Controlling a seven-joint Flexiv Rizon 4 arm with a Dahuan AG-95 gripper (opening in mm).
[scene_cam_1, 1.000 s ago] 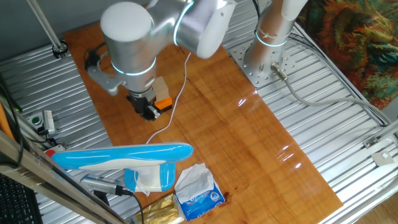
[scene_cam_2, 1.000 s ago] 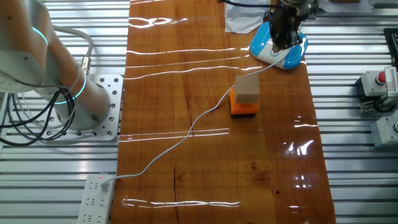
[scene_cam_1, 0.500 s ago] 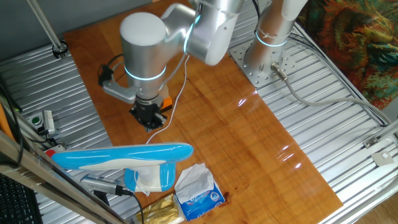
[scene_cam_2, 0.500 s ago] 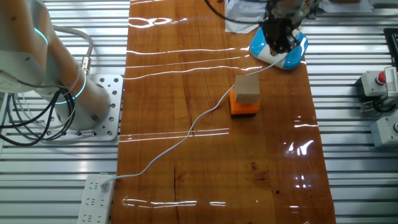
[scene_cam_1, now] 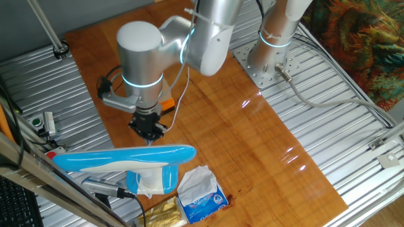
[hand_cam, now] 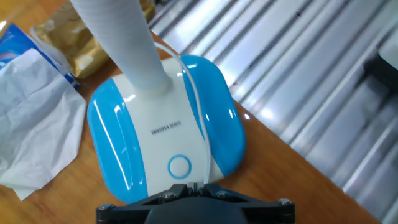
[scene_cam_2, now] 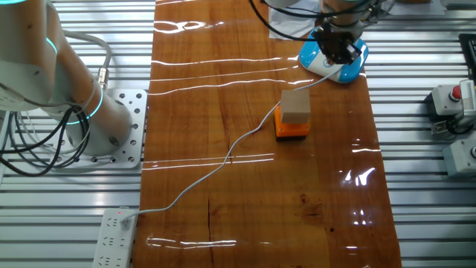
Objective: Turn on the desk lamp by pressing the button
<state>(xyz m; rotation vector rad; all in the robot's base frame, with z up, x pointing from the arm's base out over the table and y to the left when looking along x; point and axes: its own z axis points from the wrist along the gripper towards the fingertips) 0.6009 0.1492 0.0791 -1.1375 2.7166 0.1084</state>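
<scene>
The desk lamp (scene_cam_1: 126, 157) lies at the near left of the wooden table, its long oval head above its blue-white body (scene_cam_1: 153, 180). In the hand view its base (hand_cam: 124, 143) fills the middle, with a round blue ring button (hand_cam: 180, 166) just ahead of my fingertips. My gripper (hand_cam: 195, 185) is shut and empty, its tips pointing down just above the base near the button. It stands close over the lamp (scene_cam_2: 336, 65) in both fixed views: (scene_cam_1: 150, 133), (scene_cam_2: 339, 50). The thin white cord (scene_cam_2: 223, 160) runs across the table.
A blue-and-white tissue packet (scene_cam_1: 202, 196) and a gold packet (scene_cam_1: 165, 215) lie beside the lamp. An orange block with a tan cube (scene_cam_2: 294, 113) sits mid-table by the cord. A power strip (scene_cam_2: 115, 237) is at the far corner. Metal slats surround the wood.
My gripper was already over the lamp and now hangs lower, right over the lamp's base. The lamp has not moved.
</scene>
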